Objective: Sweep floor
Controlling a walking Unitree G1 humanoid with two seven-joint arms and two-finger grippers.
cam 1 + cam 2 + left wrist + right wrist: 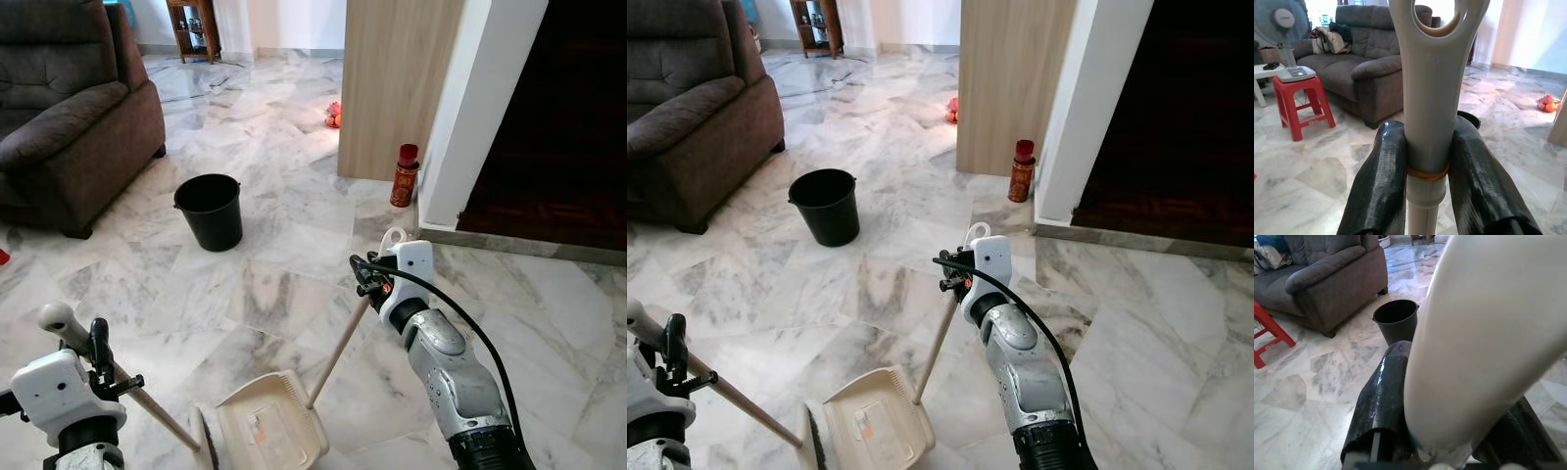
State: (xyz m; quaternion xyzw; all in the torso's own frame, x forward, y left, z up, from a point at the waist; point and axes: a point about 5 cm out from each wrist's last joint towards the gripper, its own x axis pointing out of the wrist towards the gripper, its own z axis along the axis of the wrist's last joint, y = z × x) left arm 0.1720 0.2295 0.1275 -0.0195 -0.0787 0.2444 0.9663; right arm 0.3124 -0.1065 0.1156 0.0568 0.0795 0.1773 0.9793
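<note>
— Cream plastic dustpan [269, 426] at six o'clock, one; its wooden handle clamped in right gripper [367, 277].
— Left gripper [1425, 176] clamps one grey broom handle [1432, 98]; bristles cut off. One black bucket [209, 211] at eleven.

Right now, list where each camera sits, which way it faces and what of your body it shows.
Left eye, head: down at dustpan; both arms.
Right eye, head: same floor, black bucket; both arms.
Left wrist: along left gripper clamping broom handle, toward sofa.
Right wrist: along right gripper on dustpan handle, toward bucket.
Shared: bucket, sofa.
</note>
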